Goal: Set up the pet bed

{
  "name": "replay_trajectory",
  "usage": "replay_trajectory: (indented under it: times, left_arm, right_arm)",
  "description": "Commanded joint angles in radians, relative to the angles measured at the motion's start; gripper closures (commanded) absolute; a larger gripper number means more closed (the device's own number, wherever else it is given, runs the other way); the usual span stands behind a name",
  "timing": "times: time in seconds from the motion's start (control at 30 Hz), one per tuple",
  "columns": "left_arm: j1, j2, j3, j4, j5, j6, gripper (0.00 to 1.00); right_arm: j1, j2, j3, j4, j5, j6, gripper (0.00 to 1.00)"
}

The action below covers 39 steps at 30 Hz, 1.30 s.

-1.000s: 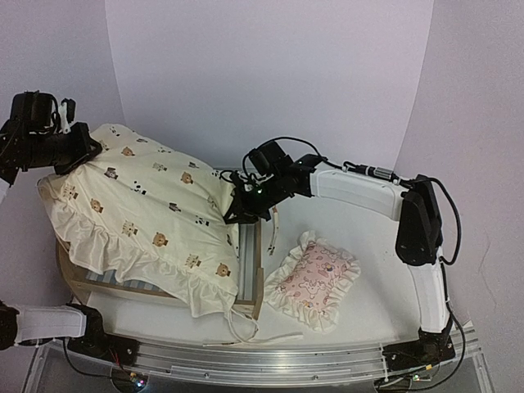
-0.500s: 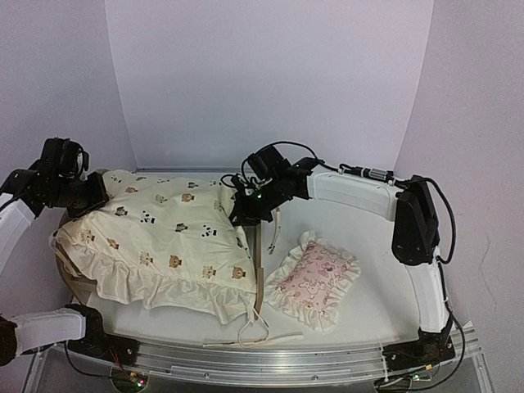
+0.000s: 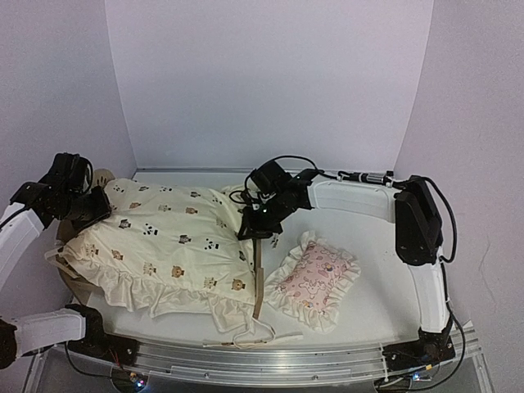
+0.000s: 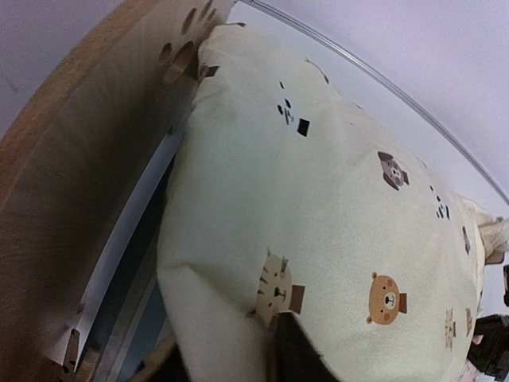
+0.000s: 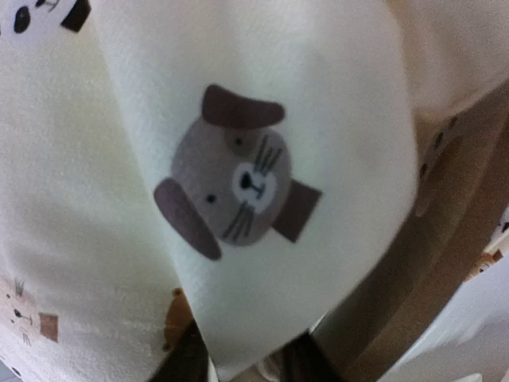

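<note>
The big change is the cream animal-print cushion [image 3: 164, 246]: a second ago it hung high and slanted between the two arms, and now it lies spread and nearly flat over the pet bed [image 3: 259, 286]. The bed sits at the left of the table [image 3: 368, 229] and is almost wholly covered. Only its footboard [image 3: 257, 262] and a bit of the rounded headboard [image 4: 87, 175] with the paw cutout show. Both arms have come down with the cushion. The left gripper [image 3: 88, 209] is at the cushion's headboard corner and the right gripper [image 3: 259, 225] at its far footboard corner, each against the cloth. The jaws are now opening to let go of the fabric, though cloth fills both wrist views. To my eye the cushion is as good as placed, though its near ruffle overhangs the frame and its ties [image 3: 254, 332] trail loose on the table. The small pink pillow [image 3: 315, 278] lies just right of the footboard, not yet on the bed
</note>
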Motion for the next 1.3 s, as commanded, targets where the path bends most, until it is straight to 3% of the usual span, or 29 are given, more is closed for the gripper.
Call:
replay_trajectory:
  times: [0.0, 0.07, 0.2, 0.4, 0.53, 0.63, 0.77, 0.97, 1.27]
  left_arm:
    - [-0.003, -0.034, 0.031, 0.018, -0.061, -0.033, 0.31]
    - [-0.002, -0.035, 0.064, 0.013, -0.069, -0.024, 0.18]
    - [-0.002, -0.007, 0.164, -0.023, -0.093, 0.021, 0.09]
    - [-0.003, 0.062, 0.323, -0.085, -0.15, 0.111, 0.06]
    - [-0.002, 0.096, 0.405, -0.132, -0.251, 0.172, 0.05]
    - [-0.002, 0.134, 0.42, -0.181, -0.32, 0.187, 0.05]
    - [-0.002, 0.126, 0.378, -0.166, -0.302, 0.186, 0.06]
    - [-0.001, 0.126, 0.317, -0.166, -0.365, 0.147, 0.06]
    - [-0.002, 0.141, 0.243, -0.129, -0.384, 0.129, 0.06]
  right_arm:
    - [-0.006, -0.123, 0.028, -0.063, 0.053, -0.02, 0.44]
    - [-0.006, -0.159, 0.02, -0.087, 0.07, -0.027, 0.3]
    - [-0.005, -0.241, -0.041, -0.119, 0.122, -0.025, 0.2]
    - [-0.004, -0.292, -0.124, -0.163, 0.194, -0.006, 0.21]
    - [0.004, -0.239, -0.116, -0.164, 0.179, 0.012, 0.25]
    - [0.017, -0.177, -0.069, -0.175, 0.161, 0.016, 0.27]
    - [0.026, -0.108, -0.015, -0.2, 0.192, 0.012, 0.28]
    - [0.026, -0.026, 0.029, -0.213, 0.199, 0.015, 0.39]
    - [0.029, 0.018, 0.038, -0.23, 0.317, 0.004, 0.81]
